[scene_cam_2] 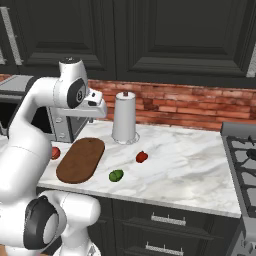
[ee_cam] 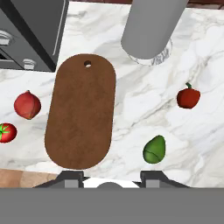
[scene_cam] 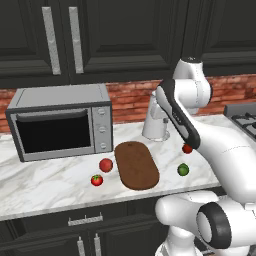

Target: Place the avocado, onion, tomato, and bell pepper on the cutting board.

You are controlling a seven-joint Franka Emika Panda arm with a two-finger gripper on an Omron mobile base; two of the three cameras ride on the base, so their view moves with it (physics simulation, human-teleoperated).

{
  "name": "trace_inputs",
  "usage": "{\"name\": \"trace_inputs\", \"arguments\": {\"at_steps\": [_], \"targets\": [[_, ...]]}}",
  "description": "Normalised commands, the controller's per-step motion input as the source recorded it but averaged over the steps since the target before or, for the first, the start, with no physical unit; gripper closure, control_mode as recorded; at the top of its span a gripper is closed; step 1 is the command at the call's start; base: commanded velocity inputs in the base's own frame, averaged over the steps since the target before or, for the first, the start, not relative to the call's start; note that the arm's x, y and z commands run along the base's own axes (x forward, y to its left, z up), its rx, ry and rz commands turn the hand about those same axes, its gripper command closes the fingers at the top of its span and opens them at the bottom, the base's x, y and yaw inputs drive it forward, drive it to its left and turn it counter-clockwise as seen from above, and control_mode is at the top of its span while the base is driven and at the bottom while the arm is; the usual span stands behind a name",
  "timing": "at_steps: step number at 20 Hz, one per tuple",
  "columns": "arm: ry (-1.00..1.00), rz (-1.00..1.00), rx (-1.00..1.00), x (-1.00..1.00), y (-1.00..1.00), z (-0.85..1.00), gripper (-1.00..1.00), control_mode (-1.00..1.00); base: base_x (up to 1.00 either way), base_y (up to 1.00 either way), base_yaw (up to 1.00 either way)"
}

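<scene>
You see the board (ee_cam: pixel 81 116) lying bare on the marble counter (scene_cam: pixel 45 182), its hole end toward the microwave (scene_cam: pixel 60 127). The onion (ee_cam: pixel 27 105) and tomato (ee_cam: pixel 6 132) sit just beside its left edge; the avocado (ee_cam: pixel 154 149) and pepper (ee_cam: pixel 188 98) lie apart on its right. A paper towel roll (scene_cam_2: pixel 124 117) stands behind. Your gripper (ee_cam: pixel 112 176) hangs above the board's near end, fingers spread, holding nothing.
</scene>
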Motion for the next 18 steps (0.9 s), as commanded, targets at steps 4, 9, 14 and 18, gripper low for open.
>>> {"name": "trace_inputs", "arguments": {"at_steps": [4, 9, 14, 18], "targets": [[0.00, 0.00, 0.01, -0.08, -0.01, -0.02, -1.00, -1.00, 0.00, 0.00, 0.00], [0.01, -0.06, 0.03, -0.15, -0.12, -0.23, -1.00, -1.00, 0.00, 0.00, 0.00], [0.04, -0.09, 0.00, -0.22, -0.20, -0.38, -1.00, -1.00, 0.00, 0.00, 0.00], [0.10, -0.10, 0.02, -0.11, -0.14, -0.30, -1.00, -1.00, 0.00, 0.00, 0.00]]}}
